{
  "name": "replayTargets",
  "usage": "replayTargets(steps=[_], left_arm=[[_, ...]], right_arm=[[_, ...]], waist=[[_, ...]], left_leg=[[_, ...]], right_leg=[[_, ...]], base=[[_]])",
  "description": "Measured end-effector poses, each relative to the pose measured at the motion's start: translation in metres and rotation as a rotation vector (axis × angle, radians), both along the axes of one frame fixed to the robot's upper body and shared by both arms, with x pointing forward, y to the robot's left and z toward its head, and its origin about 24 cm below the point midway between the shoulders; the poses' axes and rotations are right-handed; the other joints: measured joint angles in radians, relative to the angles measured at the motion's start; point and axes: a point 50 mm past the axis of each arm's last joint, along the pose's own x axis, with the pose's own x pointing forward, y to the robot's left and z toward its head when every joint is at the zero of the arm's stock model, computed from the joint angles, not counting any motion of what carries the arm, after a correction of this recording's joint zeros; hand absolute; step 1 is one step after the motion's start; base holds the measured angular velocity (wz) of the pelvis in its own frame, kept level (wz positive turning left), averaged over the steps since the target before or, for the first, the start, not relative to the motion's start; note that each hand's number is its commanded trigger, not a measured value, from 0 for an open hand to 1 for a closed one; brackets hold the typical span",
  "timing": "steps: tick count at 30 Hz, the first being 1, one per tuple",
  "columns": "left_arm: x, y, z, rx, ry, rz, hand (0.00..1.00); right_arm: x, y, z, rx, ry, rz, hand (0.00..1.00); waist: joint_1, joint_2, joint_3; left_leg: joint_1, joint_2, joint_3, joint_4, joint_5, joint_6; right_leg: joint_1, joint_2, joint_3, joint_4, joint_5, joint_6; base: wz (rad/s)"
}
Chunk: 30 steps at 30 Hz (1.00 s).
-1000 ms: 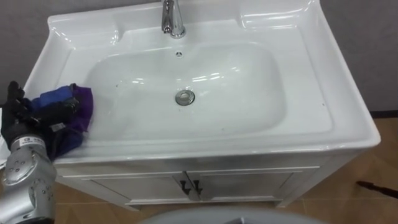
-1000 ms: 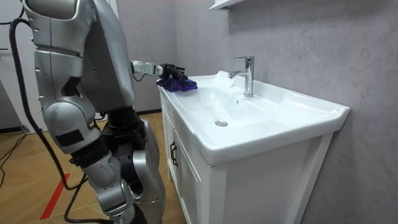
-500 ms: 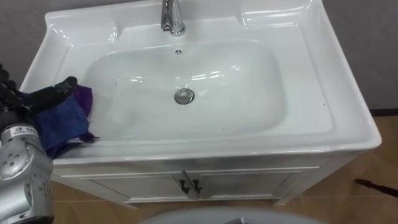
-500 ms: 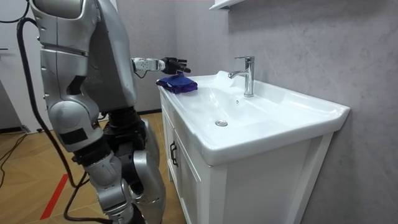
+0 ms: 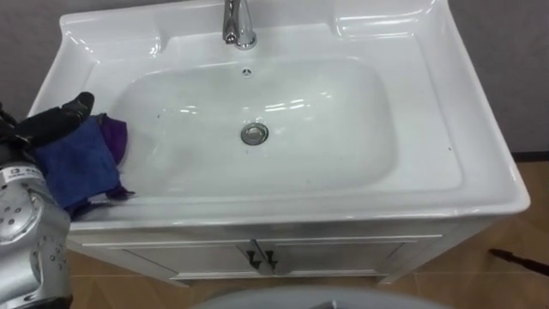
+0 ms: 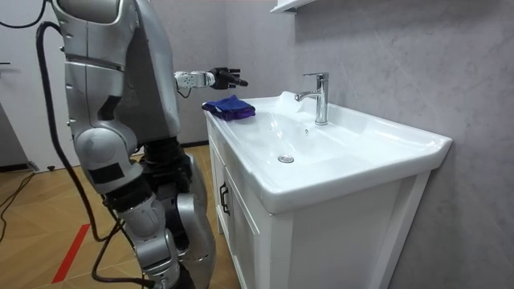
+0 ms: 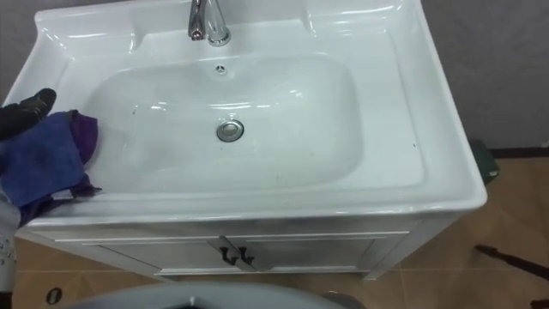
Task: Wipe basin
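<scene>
Since a second before, my left hand (image 5: 43, 124) had let go of the cloth (image 5: 77, 167) and lifted off it. The cloth stayed where I had pressed it, on the left rim of the basin (image 5: 480, 172).

From the left eye, my hand was open, its dark fingers stretched out straight and holding nothing. The blue and purple cloth lay crumpled right under and just past my fingertips, its edge hanging a little over the slope of the bowl. The drain (image 5: 255, 133) sat well off to the right of my hand, in the middle of the bowl, and the tap (image 5: 238, 21) stood farther away at the back rim.

In the room view I stood at the end of the cabinet (image 6: 241, 209), on the room view's left. My left hand (image 6: 223, 79) was held out level with straight fingers, above the cloth (image 6: 229, 106) and clear of it. The tap (image 6: 320, 96) rose well beyond my fingertips.

From the right eye, my fingers (image 7: 26, 112) showed at the left edge, still straight. The cloth (image 7: 43, 167) lay just below them on the rim, and the drain (image 7: 229, 130) was far to their right.
</scene>
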Motion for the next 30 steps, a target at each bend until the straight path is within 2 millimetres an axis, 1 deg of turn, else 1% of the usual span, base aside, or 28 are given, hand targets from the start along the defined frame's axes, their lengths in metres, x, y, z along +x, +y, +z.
replayTargets(steps=[3,7,8,12,13,14,16,17,19,20,21,22,23,24,25,26,27,29,30], left_arm=[[-0.003,0.006,0.006,0.015,-0.018,0.028,0.0],[-0.006,0.012,0.012,0.068,-0.019,0.055,0.0],[-0.007,0.013,0.013,0.081,-0.019,0.062,0.0],[-0.009,0.016,0.015,0.113,-0.013,0.091,0.0],[-0.011,0.017,0.016,0.114,-0.013,0.103,0.0],[-0.013,0.019,0.016,0.116,-0.011,0.122,0.0],[-0.013,0.02,0.016,0.118,-0.011,0.136,0.0],[-0.014,0.02,0.016,0.119,-0.009,0.141,0.0],[-0.016,0.02,0.015,0.122,-0.001,0.147,0.0],[-0.02,0.022,0.013,0.125,0.013,0.154,0.0],[-0.024,0.023,0.009,0.123,0.032,0.159,0.0],[-0.027,0.023,0.008,0.124,0.041,0.161,0.0],[-0.031,0.024,0.006,0.124,0.058,0.166,0.0],[-0.035,0.025,0.004,0.126,0.071,0.174,0.0],[-0.036,0.026,0.003,0.127,0.075,0.18,0.0],[-0.04,0.028,0.003,0.128,0.08,0.198,0.0],[-0.042,0.03,0.004,0.129,0.081,0.214,0.0],[-0.049,0.036,0.004,0.137,0.085,0.276,0.0],[-0.053,0.04,0.005,0.134,0.083,0.314,0.0]], right_arm=[[-0.001,0.0,0.0,0.0,0.003,-0.002,0.0],[0.001,0.0,0.0,0.002,-0.001,-0.001,0.0],[0.002,-0.001,0.0,0.001,-0.004,0.0,0.0],[0.005,-0.001,0.0,0.007,-0.013,0.001,0.0],[0.009,-0.001,0.0,0.007,-0.021,0.002,0.0],[0.01,-0.001,0.0,0.006,-0.025,0.004,0.0],[0.012,-0.001,0.0,0.004,-0.03,0.003,0.0],[0.013,-0.002,0.0,0.0,-0.03,0.006,0.0],[0.015,-0.002,0.0,-0.005,-0.03,0.009,0.0],[0.017,-0.002,0.0,-0.007,-0.033,0.017,0.0],[0.017,-0.003,0.0,-0.008,-0.031,0.023,0.0],[0.017,-0.003,0.0,-0.008,-0.03,0.026,0.0],[0.016,-0.003,0.0,-0.008,-0.024,0.028,0.0],[0.012,-0.002,0.0,-0.007,-0.01,0.022,0.0],[0.011,-0.002,-0.001,-0.006,-0.006,0.021,0.0],[0.01,-0.002,-0.001,-0.006,-0.003,0.02,0.0],[0.01,-0.002,-0.001,-0.006,-0.005,0.019,0.0],[0.01,-0.004,0.0,-0.006,-0.005,0.008,0.0],[0.011,-0.005,0.0,-0.009,-0.011,0.004,0.0]], waist=[[0.001,0.003,0.0001],[0.009,0.005,0.0013],[0.011,0.007,0.0037],[0.03,0.011,0.0066],[0.035,0.014,0.0056],[0.036,0.012,0.0065],[0.039,0.015,0.0051],[0.046,0.013,0.0051],[0.06,0.007,0.0012],[0.061,0.004,0.0023],[0.061,0.001,0.0013],[0.061,0.0,0.0013],[0.065,-0.003,0.0018],[0.082,-0.004,0.0034],[0.09,-0.005,0.0033],[0.098,-0.005,0.0028],[0.105,-0.01,0.0042],[0.12,-0.009,0.0006],[0.132,-0.011,0.0009]], left_leg=[[0.001,-0.003,-0.022,0.001,0.0,0.0],[0.0,-0.004,-0.024,0.003,0.0,0.0],[0.0,-0.004,-0.024,0.003,0.0,0.0],[-0.001,-0.005,-0.031,0.002,0.0,0.0],[-0.001,-0.006,-0.033,0.002,0.0,0.0],[-0.004,-0.007,-0.038,0.002,0.0,0.0],[-0.009,-0.01,-0.054,0.002,0.0,0.0],[-0.014,-0.011,-0.058,0.003,0.0,0.0],[-0.021,-0.013,-0.067,0.003,0.0,0.0],[-0.024,-0.017,-0.088,0.003,0.0,0.0],[-0.024,-0.022,-0.104,0.003,0.0,0.0],[-0.024,-0.025,-0.112,0.004,0.0,0.0],[-0.024,-0.026,-0.119,0.004,0.0,0.0],[-0.026,-0.027,-0.123,0.006,0.0,0.0],[-0.027,-0.027,-0.124,0.009,0.0,0.0],[-0.028,-0.029,-0.135,0.011,0.0,0.0],[-0.029,-0.03,-0.139,0.011,0.0,0.0],[-0.032,-0.033,-0.152,0.011,0.0,0.0],[-0.034,-0.034,-0.164,0.01,0.0,0.0]], right_leg=[[0.008,0.0,-0.003,-0.005,-0.001,0.001],[0.01,0.0,-0.004,-0.006,-0.001,0.001],[0.01,0.0,-0.004,-0.006,-0.001,0.001],[0.011,-0.001,-0.006,-0.006,-0.001,0.002],[0.01,-0.001,-0.006,-0.006,-0.001,0.002],[0.011,-0.002,-0.011,-0.005,-0.002,0.003],[0.009,-0.004,-0.022,-0.003,-0.003,0.005],[0.006,-0.005,-0.028,-0.002,-0.004,0.005],[-0.007,-0.006,-0.029,0.003,-0.009,0.007],[-0.007,-0.009,-0.039,0.006,-0.012,0.008],[-0.005,-0.015,-0.049,0.011,-0.017,0.01],[-0.004,-0.018,-0.056,0.015,-0.019,0.011],[-0.001,-0.02,-0.062,0.015,-0.021,0.013],[0.0,-0.02,-0.063,0.014,-0.022,0.013],[0.001,-0.02,-0.063,0.014,-0.022,0.013],[0.004,-0.021,-0.068,0.013,-0.022,0.013],[0.008,-0.021,-0.071,0.012,-0.023,0.014],[0.009,-0.023,-0.085,0.012,-0.027,0.015],[0.008,-0.023,-0.086,0.012,-0.027,0.014]], base=[[0.08],[0.07],[0.04],[0.01],[0.08],[0.16],[0.19],[0.14],[0.14],[0.22],[0.26],[0.27],[0.17],[0.11],[0.07],[0.11],[0.2],[0.21],[0.1]])
